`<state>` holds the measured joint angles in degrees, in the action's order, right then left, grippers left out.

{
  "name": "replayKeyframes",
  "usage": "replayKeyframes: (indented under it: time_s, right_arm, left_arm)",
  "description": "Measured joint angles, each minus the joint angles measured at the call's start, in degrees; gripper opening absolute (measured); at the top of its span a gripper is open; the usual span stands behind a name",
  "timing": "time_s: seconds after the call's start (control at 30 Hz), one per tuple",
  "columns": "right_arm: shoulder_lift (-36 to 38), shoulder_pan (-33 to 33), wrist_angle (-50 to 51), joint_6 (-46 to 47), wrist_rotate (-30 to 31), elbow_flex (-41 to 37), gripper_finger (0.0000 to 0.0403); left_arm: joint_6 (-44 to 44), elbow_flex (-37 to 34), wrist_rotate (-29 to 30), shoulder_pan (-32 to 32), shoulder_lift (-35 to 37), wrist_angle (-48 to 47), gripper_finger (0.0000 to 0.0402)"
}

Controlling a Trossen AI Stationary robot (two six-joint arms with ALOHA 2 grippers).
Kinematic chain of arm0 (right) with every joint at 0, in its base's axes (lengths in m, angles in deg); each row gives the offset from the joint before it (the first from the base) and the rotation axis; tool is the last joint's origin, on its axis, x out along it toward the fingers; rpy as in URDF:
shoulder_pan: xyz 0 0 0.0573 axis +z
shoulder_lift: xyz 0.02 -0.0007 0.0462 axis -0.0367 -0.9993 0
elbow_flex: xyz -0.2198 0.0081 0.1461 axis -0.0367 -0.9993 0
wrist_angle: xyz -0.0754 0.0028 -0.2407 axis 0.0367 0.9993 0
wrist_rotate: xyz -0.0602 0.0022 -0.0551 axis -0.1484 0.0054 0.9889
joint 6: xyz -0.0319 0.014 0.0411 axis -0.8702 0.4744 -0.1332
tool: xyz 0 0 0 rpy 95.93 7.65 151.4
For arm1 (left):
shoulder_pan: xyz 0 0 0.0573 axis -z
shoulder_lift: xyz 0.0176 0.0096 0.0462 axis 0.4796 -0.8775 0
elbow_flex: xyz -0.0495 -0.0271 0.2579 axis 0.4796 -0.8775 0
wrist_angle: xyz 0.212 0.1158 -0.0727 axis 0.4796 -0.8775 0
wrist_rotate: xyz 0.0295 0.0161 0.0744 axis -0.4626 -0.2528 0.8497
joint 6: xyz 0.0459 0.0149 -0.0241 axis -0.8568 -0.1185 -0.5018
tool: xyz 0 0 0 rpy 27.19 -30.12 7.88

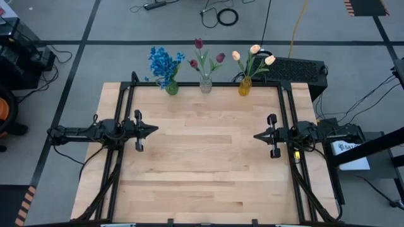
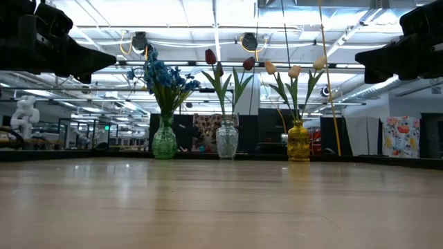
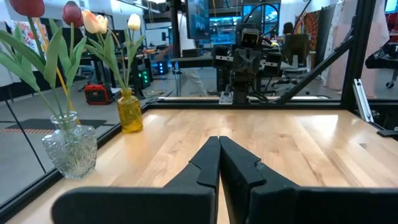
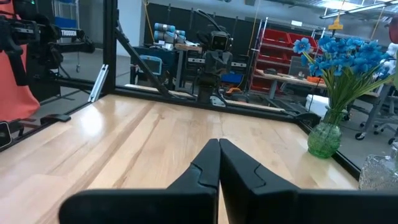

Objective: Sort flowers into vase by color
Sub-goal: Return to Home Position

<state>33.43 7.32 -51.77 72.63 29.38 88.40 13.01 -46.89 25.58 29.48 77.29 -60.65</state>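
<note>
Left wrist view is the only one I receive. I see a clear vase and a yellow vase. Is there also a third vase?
Observer: Yes, a green vase stands beside the clear vase, on the left arm's side.
Operator: What does it hold?
Observer: Only blue flowers.
Operator: Is the right hand open?
Observer: No, the right hand is shut and holds nothing.
</note>
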Motion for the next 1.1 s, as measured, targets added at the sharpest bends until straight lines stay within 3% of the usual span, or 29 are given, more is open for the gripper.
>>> replayKeyframes:
  time_s: [1.0,1.1]
  right_arm:
    - [0.0,0.0,0.0,0.1,0.0,0.0,0.0]
    - [0.0,0.0,0.0,0.1,0.0,0.0,0.0]
  left_arm:
    - [-0.1,0.0,0.3,0.0,0.0,0.5,0.0013]
    - [-1.4,0.0,-2.6,0.0,0.0,0.2,0.0013]
